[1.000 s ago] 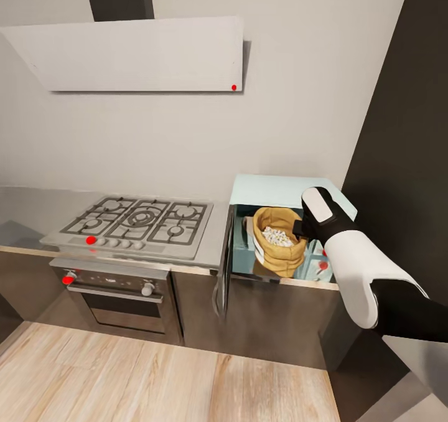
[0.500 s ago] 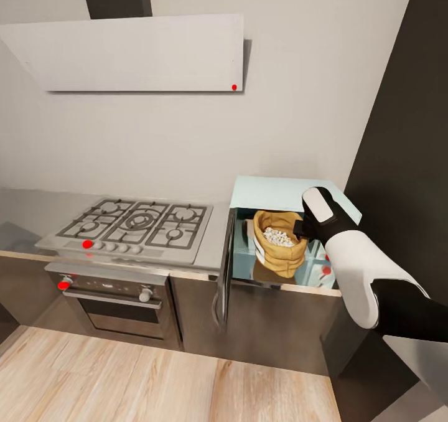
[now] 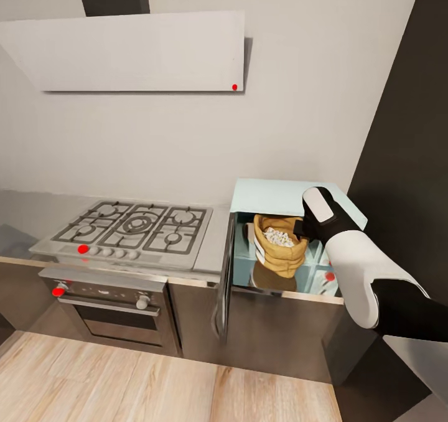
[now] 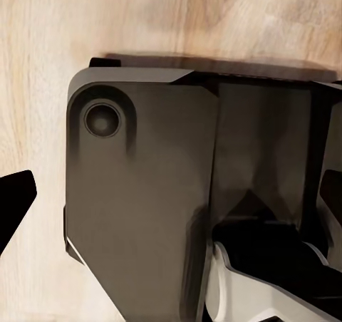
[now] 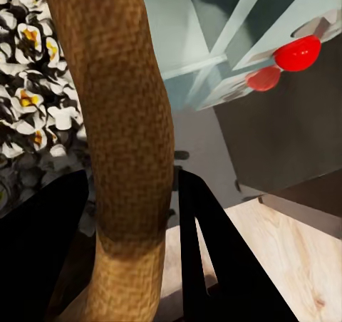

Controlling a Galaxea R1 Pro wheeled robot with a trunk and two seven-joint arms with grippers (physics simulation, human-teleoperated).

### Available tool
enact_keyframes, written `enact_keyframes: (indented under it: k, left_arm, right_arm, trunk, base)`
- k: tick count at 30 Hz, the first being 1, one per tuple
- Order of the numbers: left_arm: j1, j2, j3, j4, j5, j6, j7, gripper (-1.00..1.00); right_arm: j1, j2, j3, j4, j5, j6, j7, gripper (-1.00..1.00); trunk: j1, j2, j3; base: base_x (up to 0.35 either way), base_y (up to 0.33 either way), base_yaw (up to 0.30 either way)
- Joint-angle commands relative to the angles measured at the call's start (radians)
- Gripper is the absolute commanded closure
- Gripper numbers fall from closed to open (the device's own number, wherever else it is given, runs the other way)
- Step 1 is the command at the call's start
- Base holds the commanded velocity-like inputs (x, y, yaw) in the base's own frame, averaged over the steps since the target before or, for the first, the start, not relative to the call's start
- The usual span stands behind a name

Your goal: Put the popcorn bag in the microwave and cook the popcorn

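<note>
The pale mint-blue microwave stands on the countertop right of the hob, with its door swung open to the left. In its cavity is the tan popcorn bag, holding white popcorn. My right gripper is shut on the bag's rolled rim. In the right wrist view the rim runs between the two dark fingers of that gripper, popcorn beside it. The bag seems to hang just above the cavity floor. My left gripper hangs open over the wood floor.
A gas hob with a steel oven under it lies left of the microwave, below a white slanted hood. A tall dark cabinet closes the right side. The robot's dark base stands on the wood floor.
The whole view has shifted a little, so the camera moved. Against the microwave, the bag and my right gripper now sit slightly higher and farther in. The grip holds.
</note>
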State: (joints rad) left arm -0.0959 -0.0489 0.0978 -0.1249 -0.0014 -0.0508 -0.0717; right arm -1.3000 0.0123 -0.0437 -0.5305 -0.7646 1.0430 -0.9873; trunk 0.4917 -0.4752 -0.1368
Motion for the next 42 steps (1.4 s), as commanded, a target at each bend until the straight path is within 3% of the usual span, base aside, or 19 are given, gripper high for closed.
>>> enact_keyframes:
  k: [1, 42]
  left_arm:
    - [-0.001, -0.001, 0.008, 0.001, 0.0, -0.002, -0.005, -1.0]
    - [-0.001, -0.002, 0.007, 0.001, -0.003, 0.0, -0.005, -1.0]
  right_arm:
    - [-0.001, 0.001, -0.004, -0.001, -0.005, 0.004, -0.009, 1.0]
    - [-0.001, 0.0, -0.001, -0.002, -0.005, 0.004, -0.008, 1.0]
  trunk:
    - [0.0, -0.002, -0.002]
    - [0.0, -0.002, -0.002]
  base:
    - [0.001, 0.0, 0.0]
    - [0.055, -0.008, 0.0]
